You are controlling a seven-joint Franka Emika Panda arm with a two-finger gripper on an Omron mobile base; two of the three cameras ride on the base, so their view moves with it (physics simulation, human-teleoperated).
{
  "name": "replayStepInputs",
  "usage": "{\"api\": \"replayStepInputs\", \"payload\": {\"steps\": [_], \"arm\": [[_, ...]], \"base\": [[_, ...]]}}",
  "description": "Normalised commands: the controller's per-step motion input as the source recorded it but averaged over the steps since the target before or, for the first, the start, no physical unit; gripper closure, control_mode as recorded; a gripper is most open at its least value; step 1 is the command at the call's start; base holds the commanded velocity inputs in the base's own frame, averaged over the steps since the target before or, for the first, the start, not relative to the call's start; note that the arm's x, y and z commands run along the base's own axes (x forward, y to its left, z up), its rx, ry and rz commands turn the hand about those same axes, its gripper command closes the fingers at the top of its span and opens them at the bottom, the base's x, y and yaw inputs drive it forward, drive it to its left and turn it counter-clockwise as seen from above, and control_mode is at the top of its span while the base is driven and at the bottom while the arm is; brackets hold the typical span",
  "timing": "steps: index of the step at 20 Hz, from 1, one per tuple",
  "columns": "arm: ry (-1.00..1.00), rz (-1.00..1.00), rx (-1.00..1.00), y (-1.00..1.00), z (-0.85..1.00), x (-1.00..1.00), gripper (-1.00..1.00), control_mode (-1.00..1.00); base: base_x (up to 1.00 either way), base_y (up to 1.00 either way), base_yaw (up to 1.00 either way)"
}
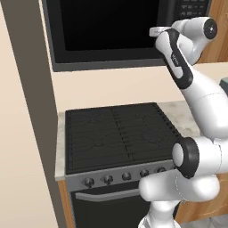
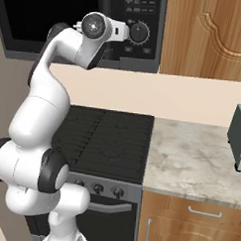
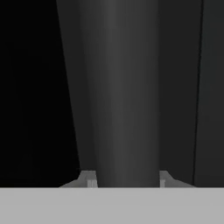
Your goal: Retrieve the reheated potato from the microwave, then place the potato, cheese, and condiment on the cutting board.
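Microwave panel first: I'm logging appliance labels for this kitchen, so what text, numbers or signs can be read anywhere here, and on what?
No text can be read with certainty.
Microwave button panel: pale marks on the keys, too small and blurred to read.
Round dial: a pointer line, no legible figures.
Stove knobs: no visible markings.
Toaster oven: no lettering visible.

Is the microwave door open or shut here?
Shut: the microwave door lies flush with its frame; the gripper is closed on its vertical door handle.
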Motion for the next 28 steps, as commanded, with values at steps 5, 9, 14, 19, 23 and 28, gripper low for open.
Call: {"api": "replayStepInputs", "payload": {"steps": [5,9,14,19,23,28], "arm": [[0.00,0.17,0.05,0.22,0.10,-0.32,1.00,-1.00],[0.00,0.21,0.02,0.20,0.13,-0.62,1.00,-1.00],[0.00,0.15,0.01,0.22,0.16,-0.65,1.00,-1.00],[0.00,0.09,0.01,0.20,0.21,-0.63,1.00,-1.00],[0.00,0.03,0.00,0.24,0.15,-0.62,1.00,-1.00],[0.00,0.00,0.00,0.24,0.06,-0.61,1.00,-1.00]], "base": [[0.00,0.00,0.00],[0.00,0.00,0.00],[0.00,0.00,0.00],[0.00,0.00,0.00],[0.00,0.00,0.00],[0.00,0.00,0.00]]}}
